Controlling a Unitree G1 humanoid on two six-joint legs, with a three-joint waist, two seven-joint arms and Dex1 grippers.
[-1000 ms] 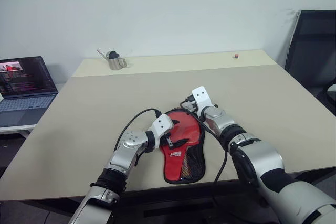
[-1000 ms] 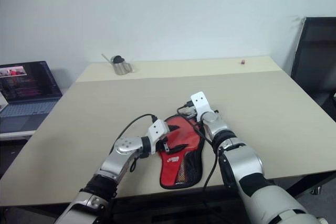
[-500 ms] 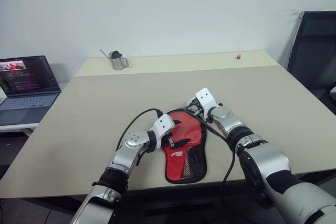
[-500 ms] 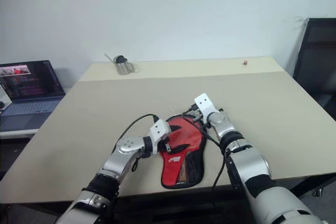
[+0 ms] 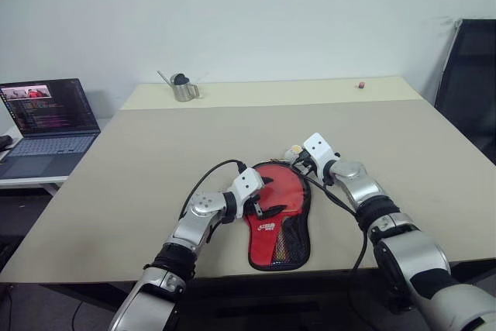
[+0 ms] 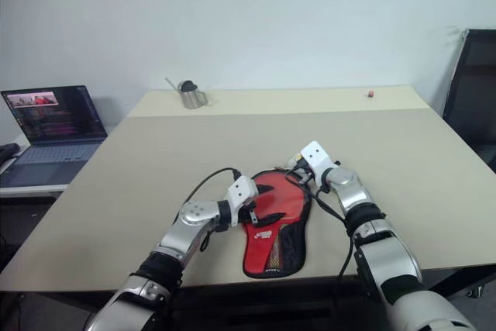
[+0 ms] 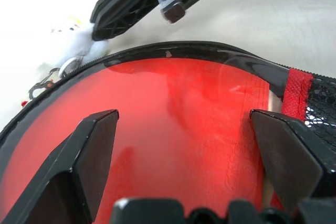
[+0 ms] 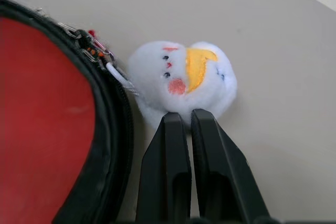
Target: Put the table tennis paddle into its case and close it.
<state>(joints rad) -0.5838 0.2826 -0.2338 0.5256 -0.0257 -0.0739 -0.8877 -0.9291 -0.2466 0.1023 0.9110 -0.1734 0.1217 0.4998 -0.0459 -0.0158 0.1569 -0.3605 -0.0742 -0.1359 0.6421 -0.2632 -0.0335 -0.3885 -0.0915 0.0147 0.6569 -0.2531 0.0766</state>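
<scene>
The case [image 5: 288, 191] lies flat near the table's front edge, red side up with its white logo and black mesh pocket toward me. The table tennis paddle is hidden. My left gripper [image 5: 267, 198] hangs just above the case's round part, open, one finger on each side of the red face [image 7: 184, 87]. At the case's far right rim, a white plush charm [image 8: 181, 80] hangs by a short cord from the zip. My right gripper [image 8: 181, 116] is shut, its tips just at the charm's edge [image 5: 293, 150].
A small metal pitcher [image 5: 183, 89] stands at the table's far left and a tiny red object [image 5: 361, 84] at the far right. An open laptop [image 5: 46, 118] sits on a side table to the left. A black chair [image 5: 473, 75] is at the right.
The camera has swung. My right gripper has moved right along the case's far rim, staying shut, and the plush charm now shows beside it. The left gripper has kept its place, open.
</scene>
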